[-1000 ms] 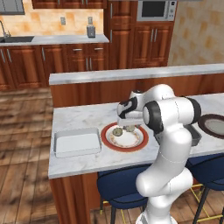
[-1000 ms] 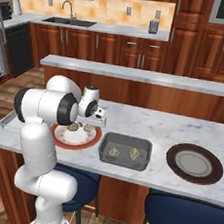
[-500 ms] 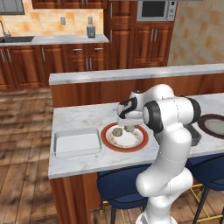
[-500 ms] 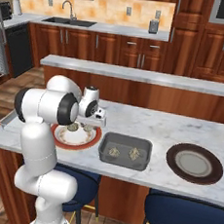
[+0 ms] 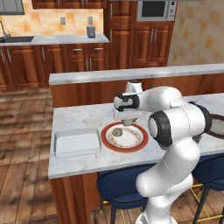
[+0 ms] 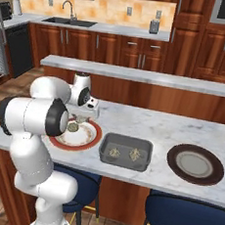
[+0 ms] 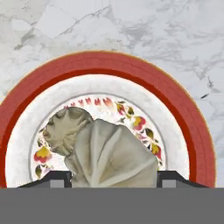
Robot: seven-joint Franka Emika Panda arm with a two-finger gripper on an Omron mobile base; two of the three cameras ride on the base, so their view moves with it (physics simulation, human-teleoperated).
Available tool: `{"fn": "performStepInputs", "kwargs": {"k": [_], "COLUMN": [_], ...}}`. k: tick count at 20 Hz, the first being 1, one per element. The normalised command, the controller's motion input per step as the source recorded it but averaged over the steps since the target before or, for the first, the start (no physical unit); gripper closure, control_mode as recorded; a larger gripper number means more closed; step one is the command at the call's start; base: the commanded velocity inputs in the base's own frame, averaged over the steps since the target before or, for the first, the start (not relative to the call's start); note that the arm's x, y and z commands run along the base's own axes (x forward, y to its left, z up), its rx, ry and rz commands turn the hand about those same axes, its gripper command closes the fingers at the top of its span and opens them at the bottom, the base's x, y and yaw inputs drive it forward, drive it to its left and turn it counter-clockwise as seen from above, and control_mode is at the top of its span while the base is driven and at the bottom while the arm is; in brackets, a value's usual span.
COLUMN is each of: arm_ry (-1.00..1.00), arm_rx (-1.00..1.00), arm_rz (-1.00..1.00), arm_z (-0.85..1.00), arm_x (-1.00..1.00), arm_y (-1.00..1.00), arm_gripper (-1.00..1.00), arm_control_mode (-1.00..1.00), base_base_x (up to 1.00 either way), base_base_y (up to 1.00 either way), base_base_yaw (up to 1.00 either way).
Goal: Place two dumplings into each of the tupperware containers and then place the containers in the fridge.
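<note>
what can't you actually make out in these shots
- Hand view: the near dumpling hides part of the dumpling behind it.
- Left base view: the dark-rimmed plate is partly hidden by the arm.
- Right base view: the two dumplings in the dark grey container are too small for detail.

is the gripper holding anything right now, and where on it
A dumpling, gripped across its sides between the gripper fingers, just above the red-rimmed plate.

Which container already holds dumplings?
The dark grey container, right of the red-rimmed plate: two dumplings lie inside. The white container holds none.
</note>
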Motion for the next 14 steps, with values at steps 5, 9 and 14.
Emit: {"fn": "performStepInputs", "kwargs": {"k": [5,9,14], "arm_ry": [0.0,0.0,0.01], "arm_rx": [0.0,0.0,0.0], "arm_rz": [0.0,0.0,0.06], "arm_z": [0.62,0.03,-0.01], "arm_x": [-0.6,-0.49,-0.04], "arm_y": [0.68,0.92,0.95], "arm_gripper": [1.0,1.0,1.0], "arm_control_mode": [-1.0,-1.0,-1.0], "base_base_x": [0.0,0.0,0.0], "base_base_y": [0.0,0.0,0.0], "base_base_yaw": [0.0,0.0,0.0]}}
